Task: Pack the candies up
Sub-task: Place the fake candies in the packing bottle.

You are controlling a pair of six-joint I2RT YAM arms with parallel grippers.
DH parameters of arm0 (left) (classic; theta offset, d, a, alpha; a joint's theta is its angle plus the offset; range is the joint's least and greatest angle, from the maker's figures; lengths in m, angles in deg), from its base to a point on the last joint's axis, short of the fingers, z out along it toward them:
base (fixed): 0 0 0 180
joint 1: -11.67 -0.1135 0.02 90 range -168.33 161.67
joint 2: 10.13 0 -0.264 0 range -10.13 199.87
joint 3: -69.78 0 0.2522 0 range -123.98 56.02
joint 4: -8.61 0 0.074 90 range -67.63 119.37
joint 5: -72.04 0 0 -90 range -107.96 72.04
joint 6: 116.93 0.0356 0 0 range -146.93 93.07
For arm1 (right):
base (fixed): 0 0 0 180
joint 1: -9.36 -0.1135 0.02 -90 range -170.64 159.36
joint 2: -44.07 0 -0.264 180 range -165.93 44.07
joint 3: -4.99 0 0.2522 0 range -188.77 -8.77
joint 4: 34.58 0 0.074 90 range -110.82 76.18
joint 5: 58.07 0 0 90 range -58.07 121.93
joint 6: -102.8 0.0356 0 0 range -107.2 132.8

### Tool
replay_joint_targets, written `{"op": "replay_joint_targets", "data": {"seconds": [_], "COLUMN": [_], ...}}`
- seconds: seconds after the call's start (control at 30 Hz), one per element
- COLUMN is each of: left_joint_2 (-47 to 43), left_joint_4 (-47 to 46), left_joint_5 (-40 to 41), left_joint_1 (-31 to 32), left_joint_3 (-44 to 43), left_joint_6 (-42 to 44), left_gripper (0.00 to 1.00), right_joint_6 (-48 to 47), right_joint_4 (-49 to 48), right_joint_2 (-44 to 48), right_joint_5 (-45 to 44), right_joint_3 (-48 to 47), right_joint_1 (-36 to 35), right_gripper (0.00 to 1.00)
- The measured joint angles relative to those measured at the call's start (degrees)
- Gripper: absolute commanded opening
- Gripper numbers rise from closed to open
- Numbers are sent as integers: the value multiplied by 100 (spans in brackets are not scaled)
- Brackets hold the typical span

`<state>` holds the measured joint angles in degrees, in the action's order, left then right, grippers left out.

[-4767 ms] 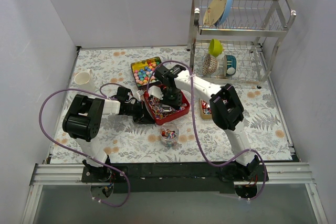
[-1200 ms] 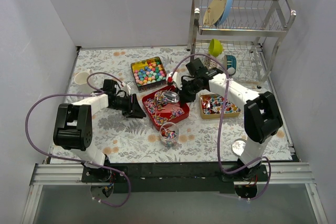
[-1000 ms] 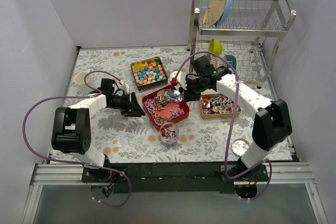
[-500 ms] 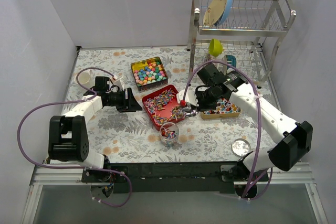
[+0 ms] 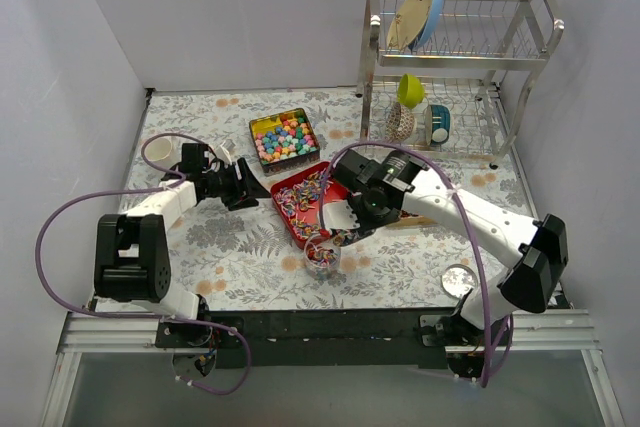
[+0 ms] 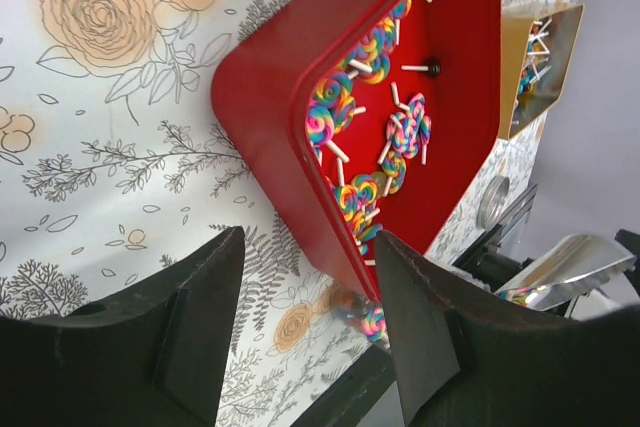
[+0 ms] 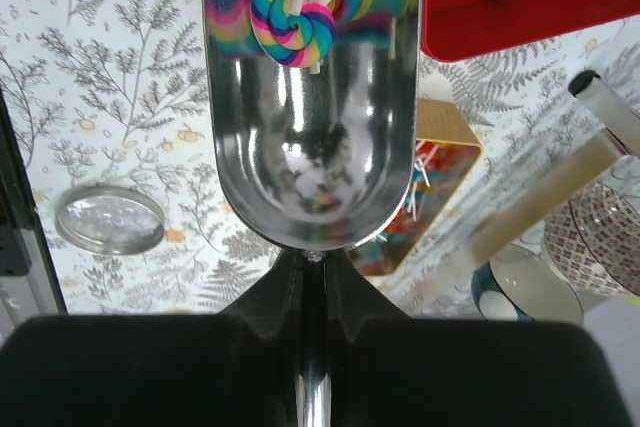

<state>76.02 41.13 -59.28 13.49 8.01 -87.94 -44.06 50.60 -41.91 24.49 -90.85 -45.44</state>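
- Over the middle of the surface [image 5: 230, 247], seen from above, the candies [image 5: 306, 197] lie heaped in the red tin [image 5: 285, 215], and more fill the glass cup [image 5: 322, 259] just in front of it. The right gripper [image 5: 357, 212] is clamped on a scoop [image 5: 336, 219] above the tin's near side. The left gripper [image 5: 250, 187] sits just beside the tin's left corner. A second tin [image 5: 280, 137], full of round balls, stands behind.
- At the left wrist, the left gripper [image 6: 310, 242] is about half open, with the red tin [image 6: 270, 77] ahead between its fingers; I cannot tell whether they touch it. This view shows what the overhead blurs: the candies [image 6: 405, 132] are flat swirl lollipops on thin sticks. I'd judge them light, hard and apt to slide and tangle, so scooping should suit them better than pinching.
- At the right wrist, the scoop [image 7: 310, 147] carries at least two lollipops near its lip, which neither other view shows. Its handle runs into the right gripper [image 7: 312, 282]. The bowl looks slick, so I'd expect a tilt to shed the sweets.
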Motion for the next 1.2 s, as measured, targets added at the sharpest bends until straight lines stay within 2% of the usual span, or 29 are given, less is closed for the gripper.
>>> {"op": "replay_joint_targets", "data": {"seconds": [0.2, 0.57, 0.77, 1.03, 1.2], "left_joint_2": [448, 898, 935, 935, 857], "left_joint_4": [-229, -352, -240, 85, 420], "left_joint_5": [197, 455, 802, 1113, 1209], "left_joint_1": [94, 721, 933, 992, 988], "left_joint_3": [-70, -560, -717, -584, -538], "left_joint_6": [-448, -623, -627, -542, -302], "left_gripper": [54, 54, 52, 46, 44], "right_joint_6": [184, 98, 81, 363, 752], "right_joint_4": [155, 223, 227, 221, 214], "right_joint_2": [-507, -560, -706, -741, -741], "right_joint_5": [-866, -2122, -2566, -2728, -2686], "right_joint_3": [-693, -715, -774, -868, -1036], "right_joint_1": [-520, -1556, -1617, -1543, -1034], "right_gripper": [1, 1, 1, 1, 1]}}
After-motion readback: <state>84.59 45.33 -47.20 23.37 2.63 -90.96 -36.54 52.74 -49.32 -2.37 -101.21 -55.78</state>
